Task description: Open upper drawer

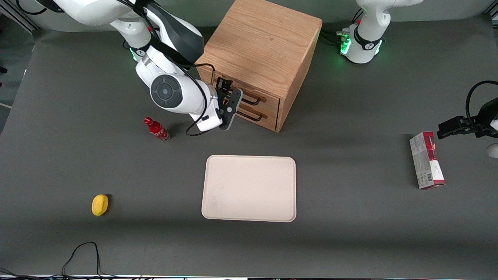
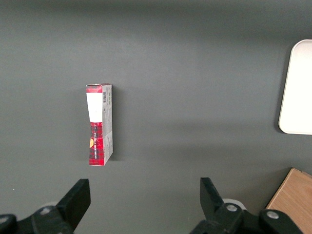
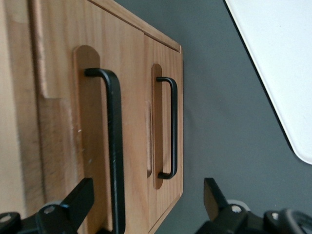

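Observation:
The light oak cabinet (image 1: 260, 42) stands at the table's back, with both drawers shut. The upper drawer (image 1: 270, 98) (image 3: 58, 141) carries a long black wire handle (image 1: 252, 102) (image 3: 115, 146). Below it, the lower drawer (image 1: 268, 121) (image 3: 163, 73) has a matching handle (image 3: 173, 127). My right gripper (image 1: 229, 100) (image 3: 148, 201) is open, right in front of the drawer fronts at the end toward the working arm. The upper handle's end lies between the fingers, close to one finger (image 3: 80, 199). I see no contact with the handle.
A beige tray (image 1: 249, 188) (image 3: 278, 58) (image 2: 298, 87) lies nearer the front camera than the cabinet. A small red bottle (image 1: 156, 129) stands beside the working arm. A yellow object (image 1: 100, 204) lies nearer the camera. A red box (image 1: 426, 160) (image 2: 99, 125) lies toward the parked arm's end.

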### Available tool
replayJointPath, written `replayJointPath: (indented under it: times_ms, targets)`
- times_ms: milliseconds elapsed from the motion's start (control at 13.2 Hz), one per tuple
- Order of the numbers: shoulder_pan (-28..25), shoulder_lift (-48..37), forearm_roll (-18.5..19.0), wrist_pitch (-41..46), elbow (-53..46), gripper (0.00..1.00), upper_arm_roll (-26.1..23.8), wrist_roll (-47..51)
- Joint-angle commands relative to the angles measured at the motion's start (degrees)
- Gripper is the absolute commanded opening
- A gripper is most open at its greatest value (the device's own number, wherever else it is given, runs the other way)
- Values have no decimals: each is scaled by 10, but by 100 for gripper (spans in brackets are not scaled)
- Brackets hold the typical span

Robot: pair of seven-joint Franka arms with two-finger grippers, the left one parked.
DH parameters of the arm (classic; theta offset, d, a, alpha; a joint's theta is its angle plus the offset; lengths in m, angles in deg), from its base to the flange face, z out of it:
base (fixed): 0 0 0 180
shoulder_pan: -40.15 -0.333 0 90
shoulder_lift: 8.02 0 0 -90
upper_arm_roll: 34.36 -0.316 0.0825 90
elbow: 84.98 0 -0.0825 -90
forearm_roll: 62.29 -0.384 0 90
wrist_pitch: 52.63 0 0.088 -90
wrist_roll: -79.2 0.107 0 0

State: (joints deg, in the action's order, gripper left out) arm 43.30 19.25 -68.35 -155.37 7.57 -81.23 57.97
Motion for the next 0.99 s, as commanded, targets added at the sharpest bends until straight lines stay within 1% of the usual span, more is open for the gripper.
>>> replayJointPath:
  times_ms: [0, 228, 456, 608, 759, 911]
  targets:
    - [-10, 9, 10, -37, 13, 100, -3, -1]
    - [-11, 9, 11, -48, 22, 100, -3, -1]
    - [-11, 25, 42, -54, 20, 100, -3, -1]
    - [-10, 34, 46, -67, 18, 100, -3, -1]
    - [-6, 51, 73, -65, -8, 100, -2, -4]
    - [-2, 67, 91, -60, -36, 100, -1, -7]
